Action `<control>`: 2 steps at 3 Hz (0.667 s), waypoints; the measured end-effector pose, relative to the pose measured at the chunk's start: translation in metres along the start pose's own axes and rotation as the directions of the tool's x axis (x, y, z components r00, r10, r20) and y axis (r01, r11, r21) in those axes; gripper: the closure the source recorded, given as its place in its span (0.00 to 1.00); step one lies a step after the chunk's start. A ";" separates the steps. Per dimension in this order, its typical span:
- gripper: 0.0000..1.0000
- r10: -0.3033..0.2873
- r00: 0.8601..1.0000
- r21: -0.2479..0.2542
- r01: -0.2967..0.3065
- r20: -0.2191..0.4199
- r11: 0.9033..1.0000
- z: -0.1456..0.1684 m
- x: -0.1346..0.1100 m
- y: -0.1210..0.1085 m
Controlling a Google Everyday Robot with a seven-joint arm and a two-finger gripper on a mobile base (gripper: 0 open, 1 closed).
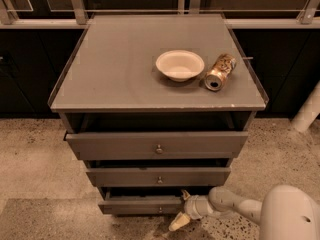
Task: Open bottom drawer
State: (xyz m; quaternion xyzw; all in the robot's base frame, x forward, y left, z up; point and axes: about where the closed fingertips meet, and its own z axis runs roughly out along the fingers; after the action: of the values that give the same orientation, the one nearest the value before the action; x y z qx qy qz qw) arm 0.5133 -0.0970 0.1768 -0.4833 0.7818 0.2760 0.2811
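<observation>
The robot's white body (290, 214) fills the near right corner. Its pale arm (231, 202) reaches left, low over the floor. The tool (180, 210) sits at the right end of the bottom drawer (140, 205). Its two tan fingers (176, 223) are spread apart, released. One lies by the drawer's upper edge and the other points down toward the floor. I cannot tell whether either one touches the drawer front.

The floor (30, 154) is speckled stone, with a darker patch at the near left.

The bottom drawer is the lowest and narrowest of three grey fronts in the table (115, 64). It has a small knob (160, 210) at its middle and stands slightly out, with a dark gap above it. Above it are the middle drawer (158, 176) and the wide top drawer (158, 145), each also a little out.

On the flat grey tabletop, toward the right, a pale bowl (180, 65) stands upright. Just to its right a can (220, 72) lies on its side, its open end facing near.

Beyond the table, metal posts (77, 3) and dark panels (25, 79) line the far wall. A white pipe (307, 111) leans at the right edge.
</observation>
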 end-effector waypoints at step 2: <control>0.00 0.022 1.000 -0.022 -0.022 -0.012 1.000 -0.001 -0.002 0.000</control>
State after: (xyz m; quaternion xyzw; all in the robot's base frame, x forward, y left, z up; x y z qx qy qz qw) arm 0.5140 -0.0968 0.1786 -0.4796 0.7856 0.2847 0.2680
